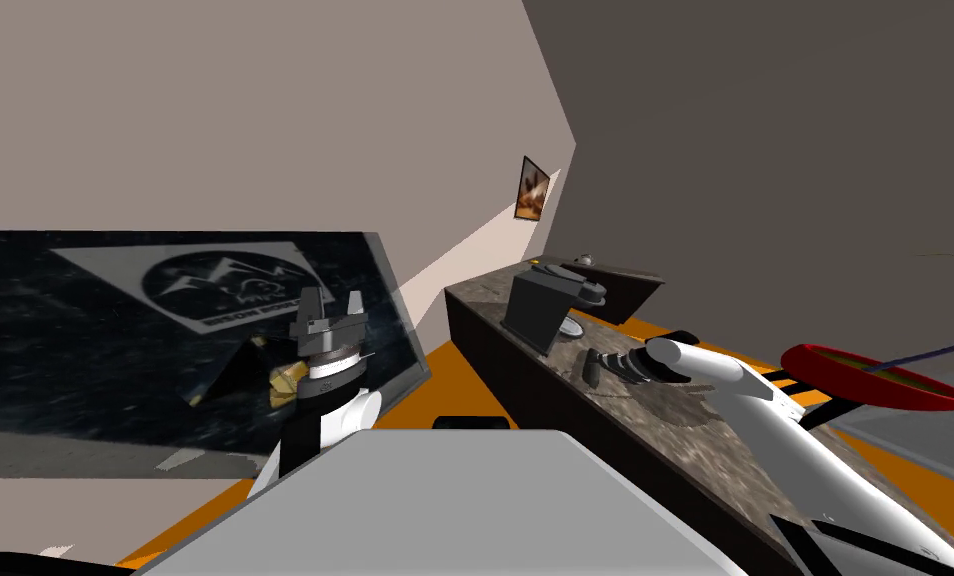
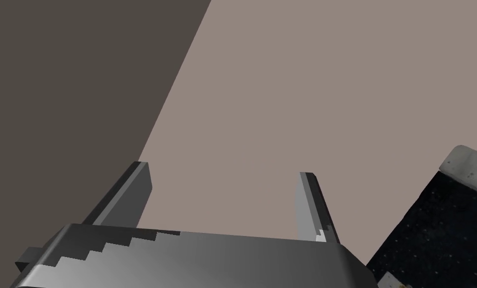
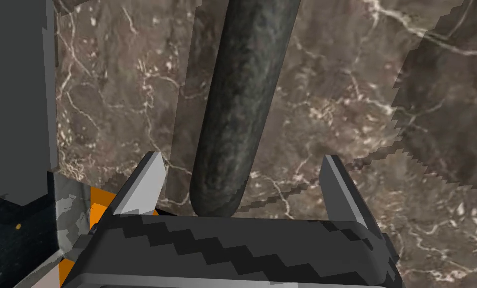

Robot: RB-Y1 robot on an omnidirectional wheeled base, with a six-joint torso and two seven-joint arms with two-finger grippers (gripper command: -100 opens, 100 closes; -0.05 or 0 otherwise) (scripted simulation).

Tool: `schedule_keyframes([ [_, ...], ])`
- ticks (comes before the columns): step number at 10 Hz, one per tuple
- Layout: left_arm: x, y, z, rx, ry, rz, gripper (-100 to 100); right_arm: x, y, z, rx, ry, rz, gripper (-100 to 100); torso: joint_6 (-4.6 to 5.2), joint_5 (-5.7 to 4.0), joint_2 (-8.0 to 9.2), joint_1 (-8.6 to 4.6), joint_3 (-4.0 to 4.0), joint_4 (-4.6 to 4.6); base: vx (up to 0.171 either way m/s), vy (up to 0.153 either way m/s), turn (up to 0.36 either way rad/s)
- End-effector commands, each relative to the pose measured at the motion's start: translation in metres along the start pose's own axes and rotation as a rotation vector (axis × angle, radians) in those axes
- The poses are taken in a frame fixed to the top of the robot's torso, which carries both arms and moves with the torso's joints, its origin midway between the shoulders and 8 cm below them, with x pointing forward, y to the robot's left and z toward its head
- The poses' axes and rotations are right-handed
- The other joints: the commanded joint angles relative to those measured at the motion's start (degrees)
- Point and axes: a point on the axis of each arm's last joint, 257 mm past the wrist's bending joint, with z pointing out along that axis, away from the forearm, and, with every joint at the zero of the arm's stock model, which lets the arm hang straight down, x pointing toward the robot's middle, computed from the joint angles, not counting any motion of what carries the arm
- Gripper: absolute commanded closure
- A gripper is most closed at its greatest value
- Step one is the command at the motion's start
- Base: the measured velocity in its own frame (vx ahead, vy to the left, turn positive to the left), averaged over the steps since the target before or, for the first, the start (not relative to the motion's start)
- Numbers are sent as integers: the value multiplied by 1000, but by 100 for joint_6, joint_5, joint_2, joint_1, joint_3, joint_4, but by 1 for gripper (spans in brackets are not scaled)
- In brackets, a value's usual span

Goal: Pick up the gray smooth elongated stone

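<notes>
Stone (image 3: 242, 110): dark grey, smooth, lies flat on brown marble table (image 3: 332, 100), near end seen between fingers of right gripper (image 3: 243, 159).
Right gripper: released, blades apart on either side of stone, no contact seen.
- Advice: centre on stone, descend, clench across narrow width nearer its middle.
- Smooth surface may slip; lift level.
- Mind dark grey box (image 3: 17, 100) beside one blade.

Left gripper (image 2: 225, 170): released, raised aside.

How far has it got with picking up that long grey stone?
Reaching looks done: the right gripper is at the stone on the marbled counter, with open fingers on either side. Still to come: closing, with the stone not yet gripped. Lifting remains. The left gripper hangs open, raised.
</notes>
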Motion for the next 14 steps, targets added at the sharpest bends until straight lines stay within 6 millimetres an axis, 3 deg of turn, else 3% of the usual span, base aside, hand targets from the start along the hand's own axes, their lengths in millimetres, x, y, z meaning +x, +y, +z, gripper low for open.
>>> schedule_keyframes([
  [1,0,0,0,0,0,0,0,-7,1,1,-1,-33,33,-100,0,0,0,0,0,0,98,-19,-20],
  [6,0,0,0,0,0,0,0,-54,6,9,-18,-219,207,-100,-1,-4,-19,-14,-11,-5,159,-32,-75],
  [8,0,0,0,0,0,0,0,-55,6,10,-18,-223,211,-100,0,-3,5,-12,2,0,63,-10,-39],
  [9,0,0,0,0,0,0,0,-56,6,10,-19,-227,214,0,-1,-2,31,-5,17,6,0,0,0],
  [10,0,0,0,0,0,0,0,-62,20,12,-22,-225,225,-100,0,-1,46,-3,26,10,8,19,109],
  [14,0,0,0,0,0,0,0,-70,39,14,-22,-219,247,-100,0,1,50,4,28,11,14,19,73],
])
